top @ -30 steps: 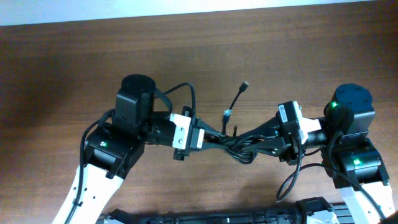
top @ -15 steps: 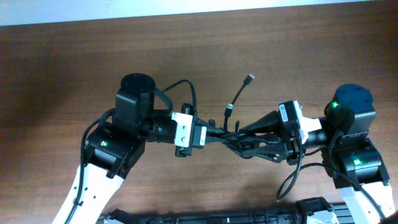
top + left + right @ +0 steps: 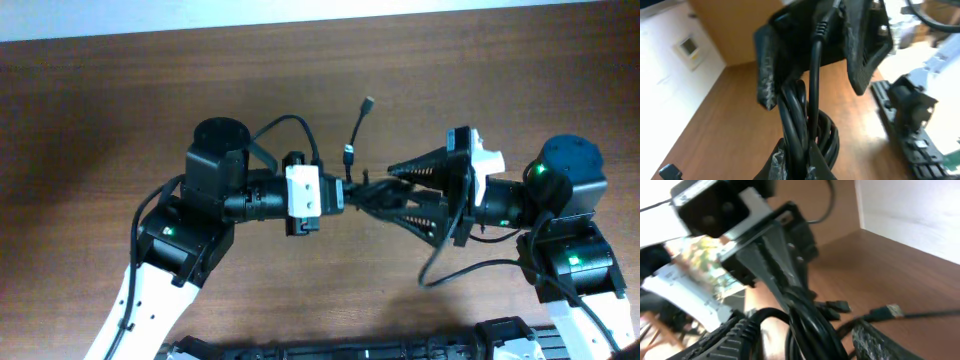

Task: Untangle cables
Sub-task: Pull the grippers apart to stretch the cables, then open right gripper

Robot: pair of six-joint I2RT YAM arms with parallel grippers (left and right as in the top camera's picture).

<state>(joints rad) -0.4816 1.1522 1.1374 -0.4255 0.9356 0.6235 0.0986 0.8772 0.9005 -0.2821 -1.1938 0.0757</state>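
- The cables (image 3: 372, 196) are held bunched above the table's (image 3: 100, 100) middle, with two plug ends toward the far edge
- The left pincer (image 3: 346, 192) is pinched on them
- The right pincer (image 3: 389, 188) is spread around them; whether it touches them cannot be told

Overhead view comes through crisp and evenly lit. The brown surface (image 3: 100, 120) carries a soft sheen across its upper middle, and the pale strip (image 3: 320, 12) along the top edge is washed out. Shadows here are faint and soft-edged. Over to the left wrist view: the cables (image 3: 802, 125) fill the centre, too close to focus and nearly pure black, while the right edge glares white. The right wrist view is smeared with blur, its left side blown out and its upper right corner bright.
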